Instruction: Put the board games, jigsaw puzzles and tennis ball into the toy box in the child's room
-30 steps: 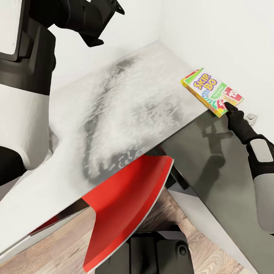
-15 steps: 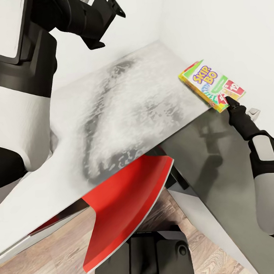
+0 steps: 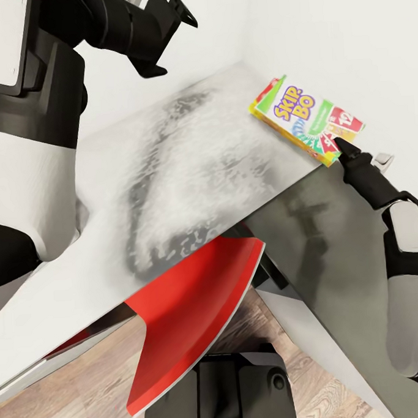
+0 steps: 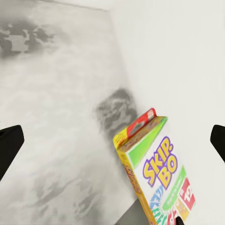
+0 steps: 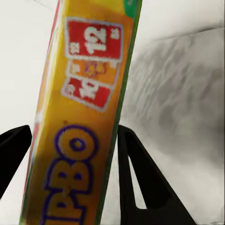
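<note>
A green-edged "Skip-Bo" board game [image 3: 305, 118] hangs tilted above the table, close to the white wall, where the light grey wing [image 3: 188, 161] meets the dark grey wing [image 3: 321, 240]. My right gripper [image 3: 339, 146] is shut on its near edge, and the box [image 5: 79, 131] stands between the two black fingers [image 5: 133, 164]. The left gripper [image 3: 171, 42] is raised high above the light wing and is open with nothing in it. In the left wrist view the same game [image 4: 159, 173] casts a shadow on the tabletop.
A red chair seat [image 3: 189, 308] is tucked under the table's front edge, with wood-plank floor [image 3: 78, 393] below it. White walls close the corner behind and to the right of the table.
The right gripper has carried the board game slightly up and to the left, still near where the light wing meets the dark wing. The left arm has shifted slightly.
</note>
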You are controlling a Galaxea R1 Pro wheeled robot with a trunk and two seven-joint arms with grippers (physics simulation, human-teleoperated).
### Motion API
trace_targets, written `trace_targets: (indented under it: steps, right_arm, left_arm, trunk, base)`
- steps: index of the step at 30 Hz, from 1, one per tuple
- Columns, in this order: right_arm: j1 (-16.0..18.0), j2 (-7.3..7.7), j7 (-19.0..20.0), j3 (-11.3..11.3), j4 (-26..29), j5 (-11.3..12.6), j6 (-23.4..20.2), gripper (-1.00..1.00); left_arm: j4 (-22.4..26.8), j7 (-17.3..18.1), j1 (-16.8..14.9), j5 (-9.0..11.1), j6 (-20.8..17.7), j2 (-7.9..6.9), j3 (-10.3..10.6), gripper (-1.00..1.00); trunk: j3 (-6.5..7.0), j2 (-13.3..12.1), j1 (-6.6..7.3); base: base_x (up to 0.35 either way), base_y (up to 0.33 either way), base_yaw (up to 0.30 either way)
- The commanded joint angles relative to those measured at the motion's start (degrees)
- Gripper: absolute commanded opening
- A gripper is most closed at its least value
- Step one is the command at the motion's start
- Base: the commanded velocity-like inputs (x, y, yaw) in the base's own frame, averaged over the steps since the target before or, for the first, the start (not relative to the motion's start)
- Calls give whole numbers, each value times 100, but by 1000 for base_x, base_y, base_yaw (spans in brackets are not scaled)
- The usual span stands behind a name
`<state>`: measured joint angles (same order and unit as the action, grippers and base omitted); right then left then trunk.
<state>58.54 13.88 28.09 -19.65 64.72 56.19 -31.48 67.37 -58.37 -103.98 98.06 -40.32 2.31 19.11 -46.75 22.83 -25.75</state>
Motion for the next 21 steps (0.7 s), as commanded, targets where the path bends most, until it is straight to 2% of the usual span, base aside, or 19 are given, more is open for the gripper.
trace_targets:
  steps: [1,2,6,13,16,21]
  right_arm:
    - [-37,-16,1,26,187,16,-167,-100]
    - [-37,-16,1,26,187,16,-167,-100]
    - [-269,-62,-84,178,1012,-3,-770,-100]
    - [-705,-84,-428,267,1750,62,-1182,-100]
    - [-803,-85,-523,285,1939,162,-1265,-100]
    - [-899,-86,-701,307,2147,407,-1353,-100]
  left_arm:
    - [-4,-91,-13,47,-15,-5,-2,100]
    - [-4,-91,-13,47,-15,-5,-2,100]
    - [-21,-205,-43,72,-29,-60,-21,100]
    - [-90,-258,-103,78,-35,-103,-38,100]
    - [-179,-256,-208,80,-34,-119,-46,100]
    - [-395,-244,-621,85,-33,-185,-144,100]
  trunk:
    - [-7,9,-3]
    - [-7,9,-3]
    - [-7,9,-3]
    - [-7,9,-3]
    - [-7,9,-3]
    - [-7,9,-3]
  base:
    - [0,0,0]
    - [0,0,0]
    - [0,0,0]
    - [0,0,31]
    - [0,0,148]
    - [0,0,208]
